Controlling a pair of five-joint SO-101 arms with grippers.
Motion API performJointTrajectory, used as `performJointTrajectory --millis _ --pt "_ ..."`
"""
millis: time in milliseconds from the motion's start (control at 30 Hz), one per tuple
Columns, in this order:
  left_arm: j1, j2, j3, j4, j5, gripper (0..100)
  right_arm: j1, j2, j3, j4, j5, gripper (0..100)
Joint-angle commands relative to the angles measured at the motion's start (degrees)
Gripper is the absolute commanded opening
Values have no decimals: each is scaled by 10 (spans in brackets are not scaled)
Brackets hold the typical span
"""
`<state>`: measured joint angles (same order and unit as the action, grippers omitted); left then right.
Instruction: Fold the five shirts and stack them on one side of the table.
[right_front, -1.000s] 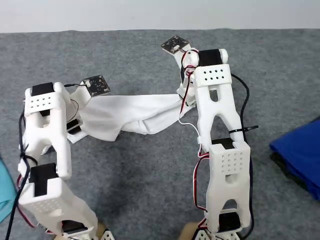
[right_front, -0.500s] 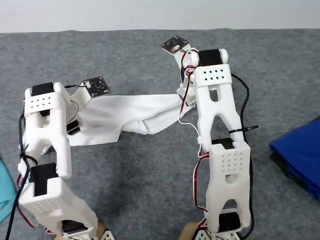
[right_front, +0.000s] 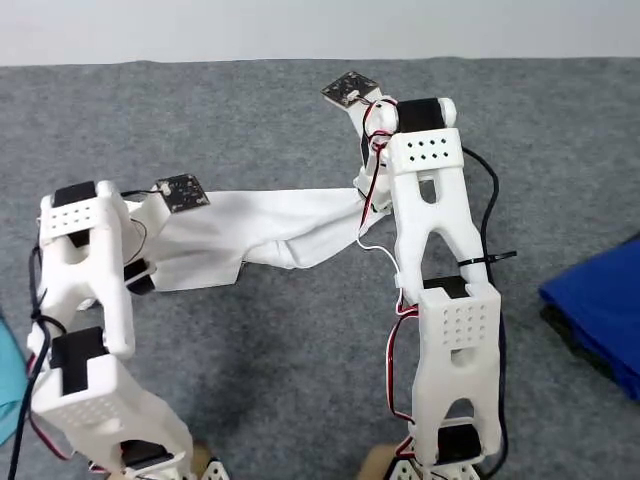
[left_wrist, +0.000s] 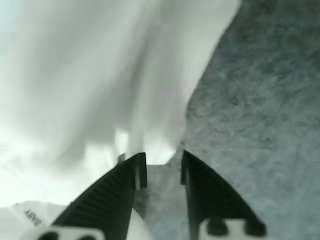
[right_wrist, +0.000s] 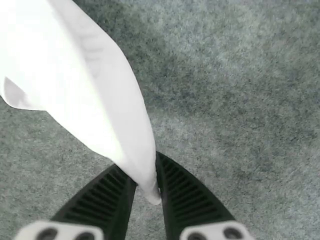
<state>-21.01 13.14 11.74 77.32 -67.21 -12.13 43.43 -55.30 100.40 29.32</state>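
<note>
White shirt: soft cloth, matt, creased. Bench: grey felt-like cover, rough, fuzzy. Arms: white plastic, smooth, matt. Left end effector, right end effector: black ribbed plastic. Blue shirt: matt cloth.

High cam: fixed, up above on the arms' base side, looks down over the grey table, mid-distance. Left wrist cam: rides the wrist, looks along left gripper at the table, v. close. Right wrist cam: same setup behind right gripper, also v. close, facing down. All 3 share the white shirt & the table top round it.
</note>
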Motion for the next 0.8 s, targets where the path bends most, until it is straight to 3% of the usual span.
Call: performJointTrajectory --millis 0,600,767 --pt "-6 -4 12 -41 -5 163 0 -51 -4 21 4 10" --pt "-3 -1 87 -175 -5 164 0 -51 -4 21 4 10" --pt "-4 60 66 -192 -5 160 -2 -51 -4 21 4 10"
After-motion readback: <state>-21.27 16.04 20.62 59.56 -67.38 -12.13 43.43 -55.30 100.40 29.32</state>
